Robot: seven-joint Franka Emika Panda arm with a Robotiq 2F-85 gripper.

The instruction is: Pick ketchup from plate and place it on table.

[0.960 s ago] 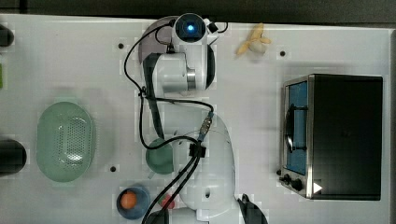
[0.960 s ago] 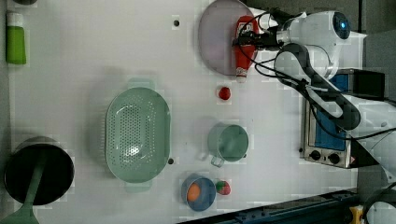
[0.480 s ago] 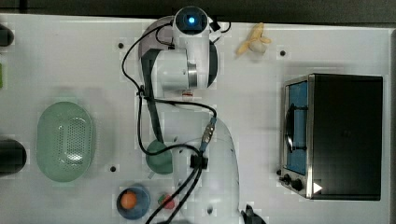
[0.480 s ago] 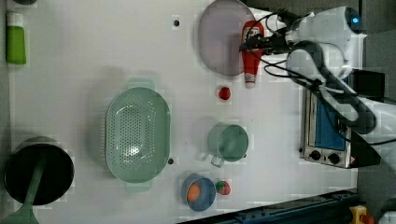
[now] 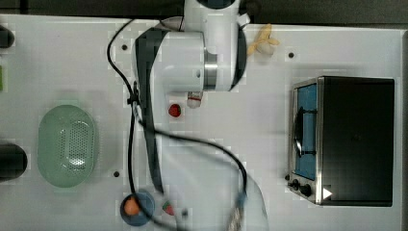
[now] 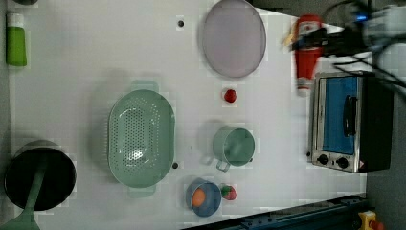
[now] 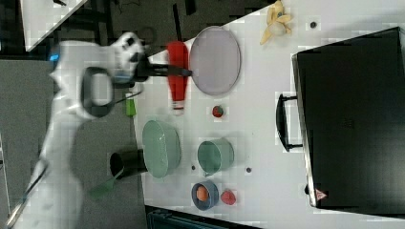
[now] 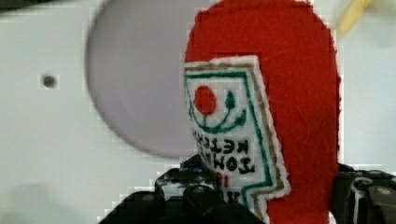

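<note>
The end effector (image 6: 311, 40) pinches the ketchup (image 6: 305, 50) around its red body, white cap pointing away from the pinch. The ketchup hangs off the plate (image 6: 233, 37), between it and the toaster oven (image 6: 347, 122) in the left view, above the bench (image 6: 72, 72). A red ball (image 6: 230, 95) lies near the plate.

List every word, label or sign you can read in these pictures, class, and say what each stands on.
"TOMATO KETCHUP", seen mirrored, on the white patch label of the ketchup, under a red tomato drawing.
A white triangle sign on the toaster oven: no readable text.
Oven knob markings: too small to read.
</note>
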